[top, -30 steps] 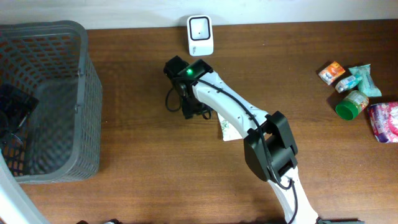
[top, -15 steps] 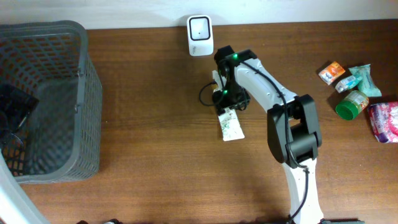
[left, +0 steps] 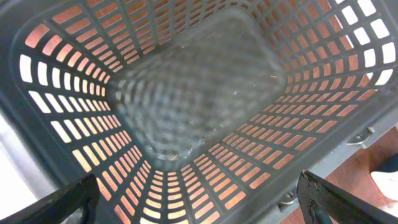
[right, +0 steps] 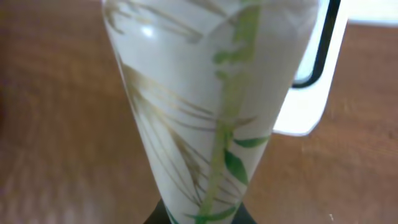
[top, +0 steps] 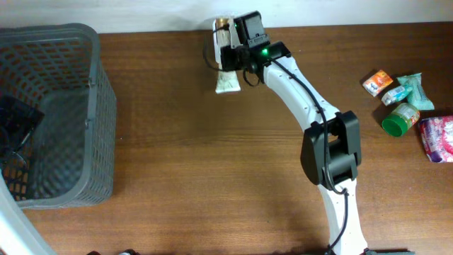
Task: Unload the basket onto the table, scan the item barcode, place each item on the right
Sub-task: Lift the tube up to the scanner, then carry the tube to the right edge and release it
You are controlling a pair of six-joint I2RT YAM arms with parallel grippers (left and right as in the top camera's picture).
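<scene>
The item is a white pouch (right: 211, 106) printed with green leaves and brown grass lines. My right gripper (right: 202, 218) is shut on its lower end, and only dark finger edges show under it. Right behind the pouch stands the white barcode scanner (right: 308, 93) with a black-framed window. From overhead the pouch (top: 228, 83) hangs from the right gripper (top: 237, 53) at the table's back edge, over the scanner, which is mostly hidden there. My left gripper (left: 202, 208) is open above the grey basket, with nothing between its fingers (left: 68, 202).
The grey mesh basket (top: 71, 113) fills the table's left end. Several small groceries lie at the right edge, among them a green-capped jar (top: 400, 119), an orange packet (top: 378, 83) and a pink pack (top: 437, 138).
The right gripper closed on the pouch lying mid-table, lifted it and carried it back to the scanner. The left arm stayed above the basket.
</scene>
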